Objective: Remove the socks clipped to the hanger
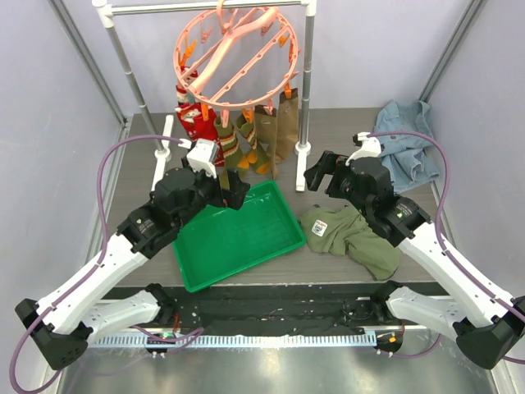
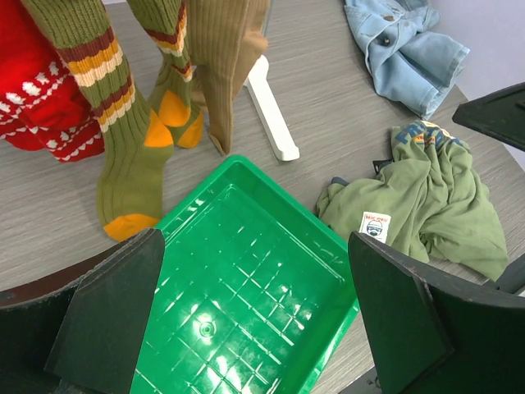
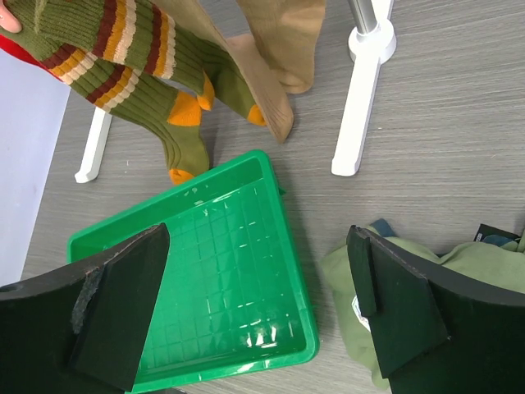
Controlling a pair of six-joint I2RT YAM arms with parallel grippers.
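The salmon-pink round hanger (image 1: 234,57) hangs from the white rack at the back. Several socks hang clipped under it: a red patterned one (image 1: 195,121), olive striped ones with orange toes (image 1: 232,146) and tan-brown ones (image 1: 271,135). They also show in the left wrist view (image 2: 135,164) and the right wrist view (image 3: 176,115). My left gripper (image 1: 232,190) is open and empty, just below the socks, above the green tray's far edge. My right gripper (image 1: 321,174) is open and empty, right of the rack's foot, above the olive shirt.
A green tray (image 1: 238,238) lies at table centre. An olive-green shirt (image 1: 357,234) lies to its right. A blue denim garment (image 1: 406,148) lies at the back right. The white rack's right pole (image 1: 305,107) and foot (image 2: 271,115) stand between the grippers.
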